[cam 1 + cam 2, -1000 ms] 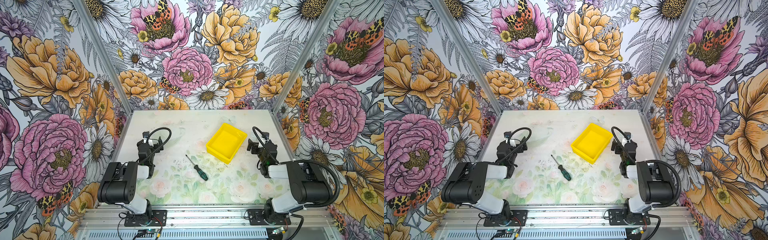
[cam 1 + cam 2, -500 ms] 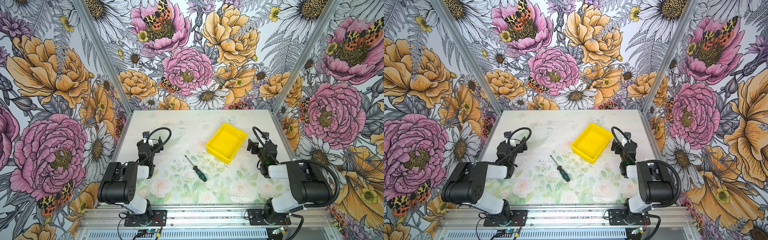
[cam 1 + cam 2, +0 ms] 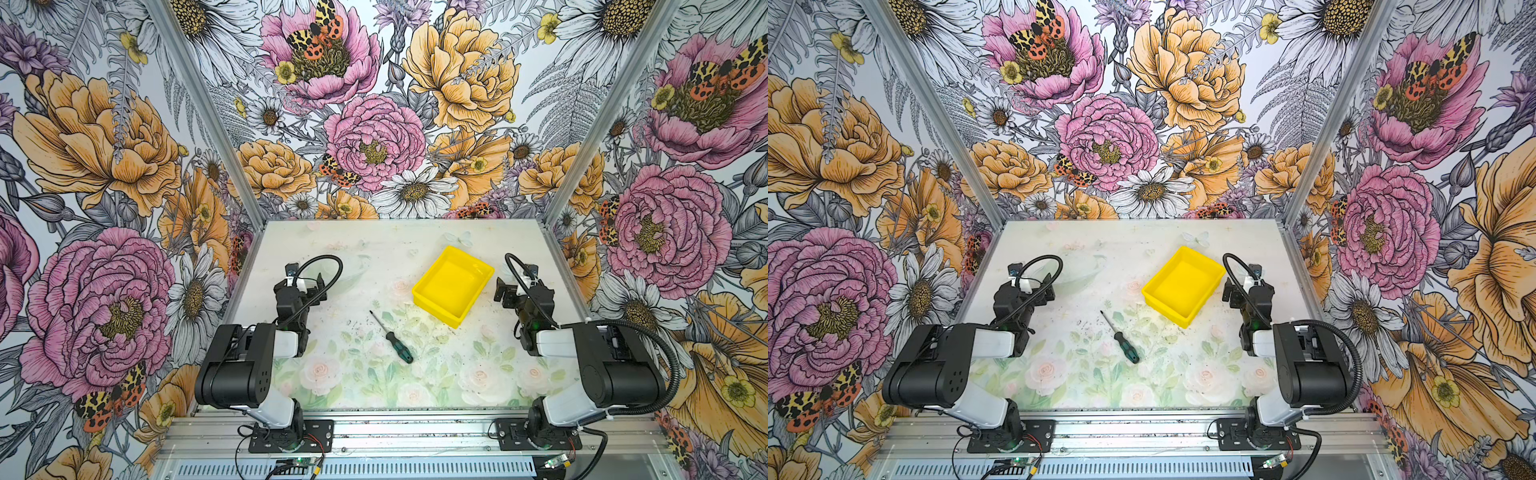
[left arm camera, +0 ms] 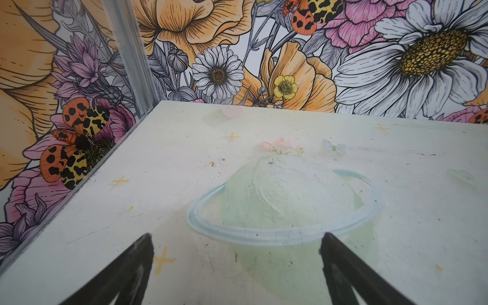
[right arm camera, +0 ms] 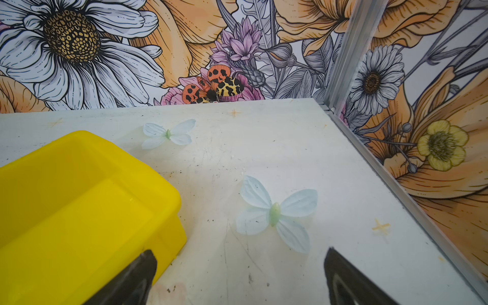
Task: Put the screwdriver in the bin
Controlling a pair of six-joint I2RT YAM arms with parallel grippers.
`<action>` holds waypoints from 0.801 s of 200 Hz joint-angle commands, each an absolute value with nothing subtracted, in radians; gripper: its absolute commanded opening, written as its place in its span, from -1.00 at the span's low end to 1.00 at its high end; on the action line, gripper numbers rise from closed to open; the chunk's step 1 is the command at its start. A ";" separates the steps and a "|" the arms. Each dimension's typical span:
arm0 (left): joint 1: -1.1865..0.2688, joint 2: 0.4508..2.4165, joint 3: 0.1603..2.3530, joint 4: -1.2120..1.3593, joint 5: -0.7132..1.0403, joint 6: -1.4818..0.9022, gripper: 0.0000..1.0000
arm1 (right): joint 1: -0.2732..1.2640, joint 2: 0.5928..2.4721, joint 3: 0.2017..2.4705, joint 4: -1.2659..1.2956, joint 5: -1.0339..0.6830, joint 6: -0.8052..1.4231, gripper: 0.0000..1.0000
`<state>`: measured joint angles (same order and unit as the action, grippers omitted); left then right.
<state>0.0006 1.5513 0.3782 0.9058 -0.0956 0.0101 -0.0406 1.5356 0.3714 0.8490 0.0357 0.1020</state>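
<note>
mid-table, toward the front edge and between the two arms, the screwdriver (image 3: 392, 337) lies flat on the table (image 3: 374, 249), outside the bin (image 3: 434, 308) and not touching it; in both top views its long axis runs on a diagonal, the thin metal shaft (image 3: 379, 322) pointing to the far left, the green-and-black handle (image 3: 401, 351) to the near right; the bin sits empty, farther back and to the right of the tool, near it but apart; the left gripper (image 3: 305, 279) hangs low over the left side of the table, its fingers (image 4: 126, 272) spread wide with nothing between them; the right gripper (image 3: 513, 286) stands just beside the bin's right wall, likewise spread apart and empty; neither wrist view shows the screwdriver, since both claws face the back wall (image 3: 374, 124) and the tool lies behind them; from the left gripper it lies to the right and back toward the front edge; from the right gripper, to the left and back, past the bin's near corner; the left one looks somewhat nearer, on the shaft's side, though not by much; a grasp would likely want the jaws turned across that diagonal, on the handle; no brand, label or writing can be read on handle, bin or arms; the table carries only faded print, a ringed planet (image 4: 285, 206) and pale butterflies (image 5: 274, 214).
</note>
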 commanded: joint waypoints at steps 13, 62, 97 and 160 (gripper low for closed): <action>0.011 1.546 0.379 0.932 -0.071 0.007 0.97 | -0.042 1.527 0.398 0.849 0.044 0.092 0.99; 0.048 1.500 0.363 0.923 -0.032 -0.024 0.97 | -0.043 1.430 0.460 0.655 0.072 0.101 0.99; 0.063 1.406 0.392 0.781 -0.018 -0.039 0.97 | -0.041 1.320 0.485 0.530 0.095 0.116 0.99; 0.046 1.187 0.491 0.349 -0.026 -0.076 0.97 | -0.007 1.125 0.651 -0.037 0.133 0.196 0.99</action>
<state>0.0563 1.2541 0.4431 0.5552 -0.0494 -0.0479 -0.0334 1.1954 0.5941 0.2306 0.1123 0.1604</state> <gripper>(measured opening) 0.986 0.995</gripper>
